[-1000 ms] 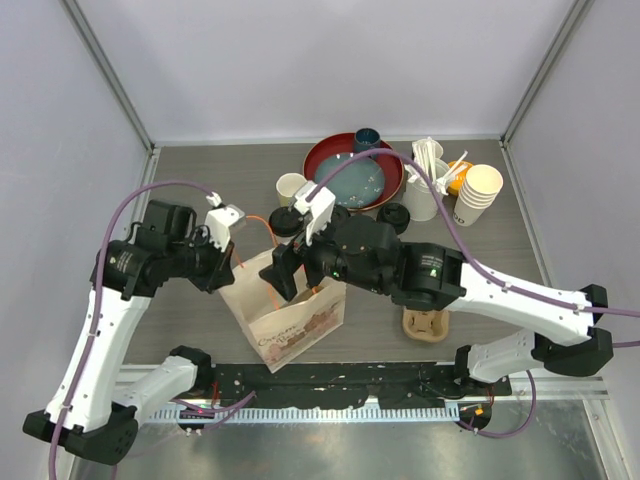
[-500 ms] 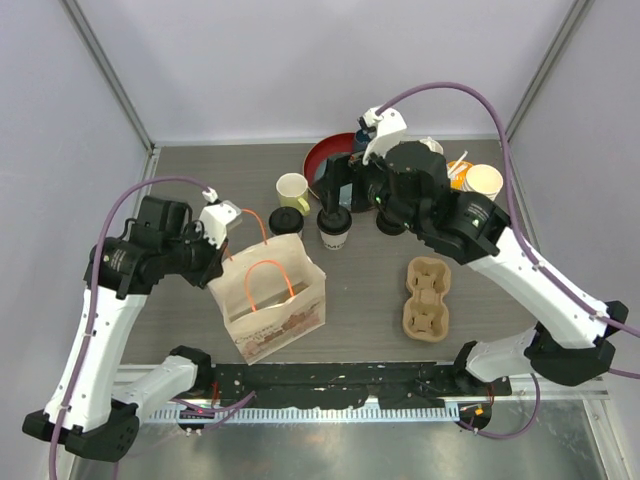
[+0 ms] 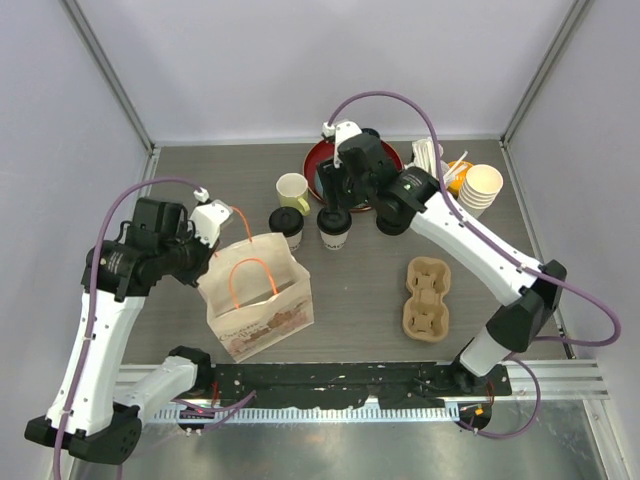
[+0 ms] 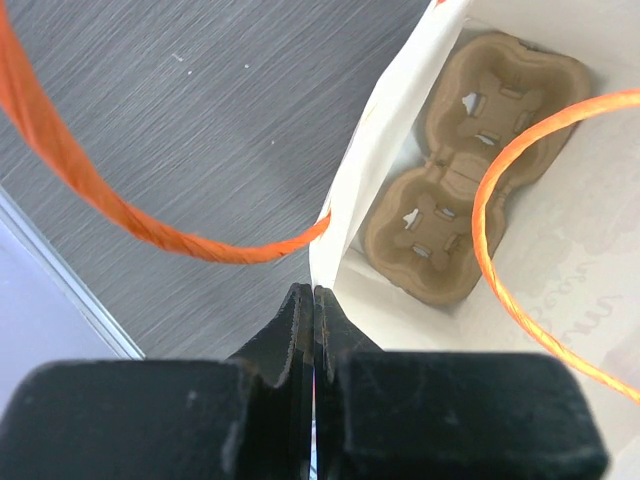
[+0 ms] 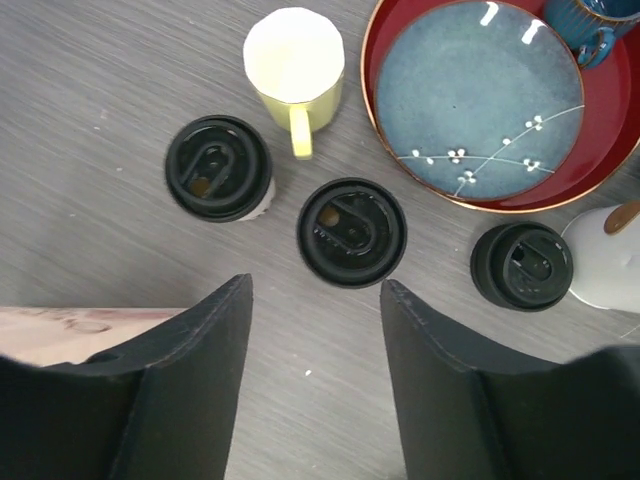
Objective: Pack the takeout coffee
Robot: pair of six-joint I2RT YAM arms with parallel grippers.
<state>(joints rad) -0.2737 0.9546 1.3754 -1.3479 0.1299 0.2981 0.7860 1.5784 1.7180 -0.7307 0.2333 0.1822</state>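
Where the desk's near edge runs past the left arm, a white paper bag with orange cord handles stands open, a moulded brown pulp carrier lying flat on its bottom. A second carrier lies on the grey wood-grain desk toward the right edge. The left gripper is clenched on the bag's thin rim. At mid-desk stand the first takeout cup and, just right of it, the second takeout cup, both tapered cream paper under round black lids. The right gripper hangs over the second, jaws parted, grasping nothing. Nearer the far edge sit a pale yellow mug and a round red tray holding a glazed blue plate.
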